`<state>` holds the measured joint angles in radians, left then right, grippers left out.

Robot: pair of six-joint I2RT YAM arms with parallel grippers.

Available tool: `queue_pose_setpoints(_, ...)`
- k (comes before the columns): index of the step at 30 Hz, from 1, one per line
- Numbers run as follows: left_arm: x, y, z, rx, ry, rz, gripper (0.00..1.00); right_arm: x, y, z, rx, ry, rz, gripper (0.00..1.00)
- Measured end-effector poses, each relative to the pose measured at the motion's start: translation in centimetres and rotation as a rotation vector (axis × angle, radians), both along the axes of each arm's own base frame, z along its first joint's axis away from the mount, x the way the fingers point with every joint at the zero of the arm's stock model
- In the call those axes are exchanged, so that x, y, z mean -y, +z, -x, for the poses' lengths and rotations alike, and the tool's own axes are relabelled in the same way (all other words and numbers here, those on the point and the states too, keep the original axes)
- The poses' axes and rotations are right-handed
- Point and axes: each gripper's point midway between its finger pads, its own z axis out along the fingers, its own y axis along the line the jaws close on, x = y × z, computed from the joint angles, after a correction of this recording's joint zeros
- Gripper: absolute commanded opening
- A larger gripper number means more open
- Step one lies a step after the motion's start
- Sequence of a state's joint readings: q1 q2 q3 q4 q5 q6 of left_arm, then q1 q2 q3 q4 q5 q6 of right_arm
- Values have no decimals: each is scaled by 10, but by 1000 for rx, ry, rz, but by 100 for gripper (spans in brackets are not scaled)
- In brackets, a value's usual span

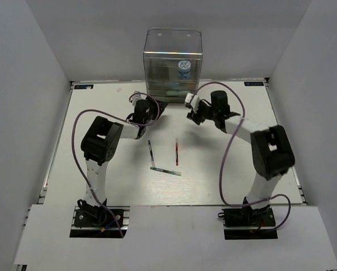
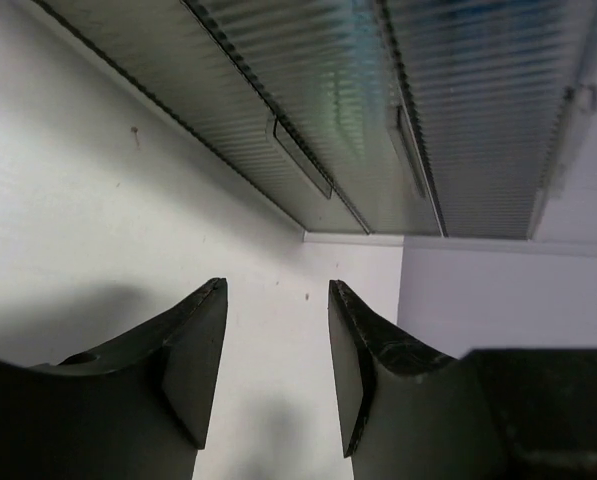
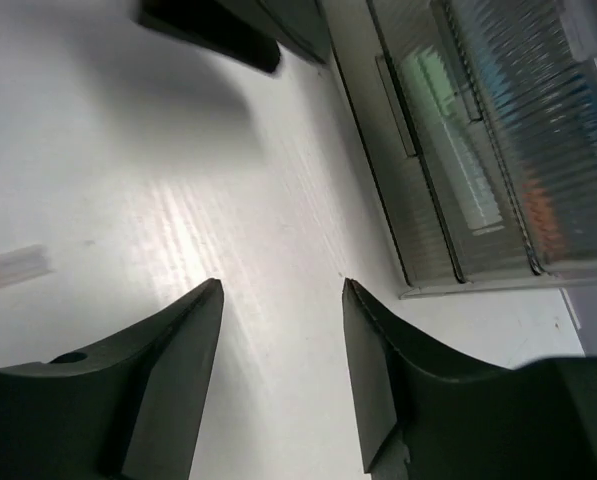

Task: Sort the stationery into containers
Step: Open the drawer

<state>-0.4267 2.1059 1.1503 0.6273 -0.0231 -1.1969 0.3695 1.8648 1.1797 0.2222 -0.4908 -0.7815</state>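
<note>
- Three pens lie loose on the tabletop [image 1: 100, 186], about midway between the arm bases and the organiser [image 1: 173, 62]
- The dark pen [image 1: 150, 152] and red pen [image 1: 176, 151] both run near-to-far, roughly parallel and apart; the green pen [image 1: 166, 170] lies crosswise just nearward of them, its left end close to the dark pen's near tip, contact not clear
- A blue tub [image 1: 183, 68] sits in the organiser's tall upper compartment; the green, blue and orange blurs behind the ribbed fronts in the right wrist view are most likely the markers [image 3: 448, 130], so the pens look like what is left to sort
- The relation that matters: both pincers are up at the foot of the organiser, facing its drawers [image 2: 308, 160], so every pen lies behind them, toward the bases
- The dark pen is on the left arm's side, the red pen on the right arm's side, with one end showing at the left edge of the right wrist view; the green pen lies between the two arms
- Judgement: either arm must draw back and drop over its pen with the jaws set across the thin shaft, closing left-to-right for the two near-to-far pens
- Left pincer [image 2: 276, 285]: jaws moderately apart, nothing between them, touching nothing, over bare tabletop just before the lowest drawer
- Right pincer [image 3: 281, 285]: jaws a little wider, also empty, over bare tabletop beside the drawer fronts
</note>
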Motion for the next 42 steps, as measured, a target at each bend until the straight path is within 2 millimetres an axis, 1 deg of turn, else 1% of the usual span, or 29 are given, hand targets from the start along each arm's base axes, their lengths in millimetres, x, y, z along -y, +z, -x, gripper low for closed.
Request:
queue_pose_setpoints(2, 6, -6, -11, -5, 2, 27, 56, 7, 18, 24, -1, 9, -51, 54)
queue_pose_setpoints(3, 9, -8, -16, -5, 2, 38, 56, 10, 22, 33, -3, 13, -67, 52)
queue_pose_setpoints(5, 14, -11, -25, -5, 7, 58, 56, 15, 29, 48, -6, 16, -98, 52)
queue_pose_setpoints(8, 20, -14, -38, 6, 11, 83, 57, 26, 20, 75, -44, 16, -110, 51)
queue_pose_setpoints(10, 23, -16, -44, 8, 13, 92, 57, 31, 13, 88, -68, 14, -111, 51)
queue_pose_setpoints(12, 26, -18, -50, 10, 14, 99, 57, 36, 7, 95, -90, 5, -115, 51)
queue_pose_setpoints(15, 28, -22, -55, 6, 17, 103, 57, 42, 6, 96, -102, -14, -123, 51)
queue_pose_setpoints(19, 28, -26, -61, 8, 32, 109, 56, 49, 13, 93, -95, -36, -137, 49)
queue_pose_setpoints(20, 27, -29, -62, 7, 38, 108, 54, 50, 14, 93, -95, -38, -141, 49)
queue_pose_setpoints(22, 27, -31, -65, 10, 48, 115, 45, 51, 15, 94, -96, -39, -144, 49)
queue_pose_setpoints(24, 28, -25, -69, 28, 53, 123, 39, 52, 13, 96, -104, -38, -147, 49)
queue_pose_setpoints(30, 27, -23, -71, 39, 69, 127, 37, 54, 13, 97, -114, -41, -156, 48)
queue_pose_setpoints(33, 27, -21, -71, 43, 72, 131, 30, 55, 12, 97, -120, -43, -160, 48)
queue_pose_setpoints(34, 27, -21, -71, 45, 72, 134, 25, 54, 12, 97, -121, -42, -161, 48)
queue_pose_setpoints(36, 28, -19, -72, 52, 74, 139, 23, 54, 12, 98, -125, -41, -164, 48)
queue_pose_setpoints(37, 28, -18, -72, 55, 76, 141, 18, 54, 12, 98, -127, -40, -166, 48)
queue_pose_setpoints(40, 28, -17, -73, 56, 83, 148, 10, 53, 13, 99, -129, -36, -169, 48)
queue_pose_setpoints(41, 28, -16, -73, 58, 87, 150, 2, 53, 13, 99, -130, -35, -170, 48)
queue_pose_setpoints(42, 27, -16, -73, 58, 89, 150, 0, 53, 13, 99, -130, -34, -170, 48)
